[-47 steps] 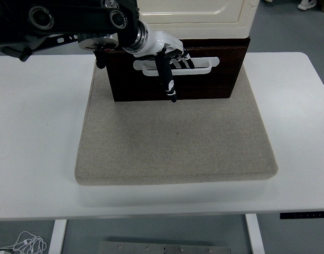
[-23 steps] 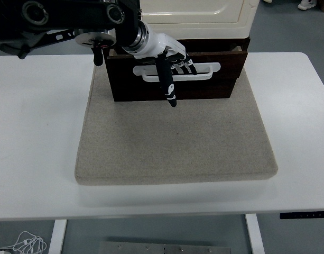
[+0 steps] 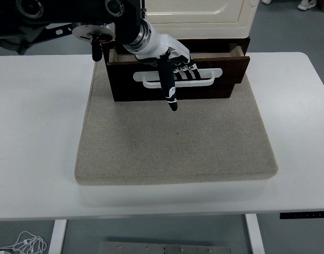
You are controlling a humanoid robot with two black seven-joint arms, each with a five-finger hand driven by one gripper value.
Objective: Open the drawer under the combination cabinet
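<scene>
A cream cabinet (image 3: 196, 13) stands at the back of the table on a dark brown drawer unit. The drawer (image 3: 177, 74) has a white handle (image 3: 177, 78) across its front and stands pulled out a short way toward me. My left hand (image 3: 175, 66) reaches in from the upper left; its fingers are hooked through the white handle and its thumb (image 3: 168, 87) hangs down over the drawer front. The right arm is out of view.
A beige felt mat (image 3: 175, 143) lies under the cabinet and covers the middle of the white table (image 3: 40, 132). The mat's front part lies bare in front of the drawer. Grey floor shows behind the table.
The drawer has slid out toward me, with my left hand on its handle moving along with it. Its top opening now shows at the back.
</scene>
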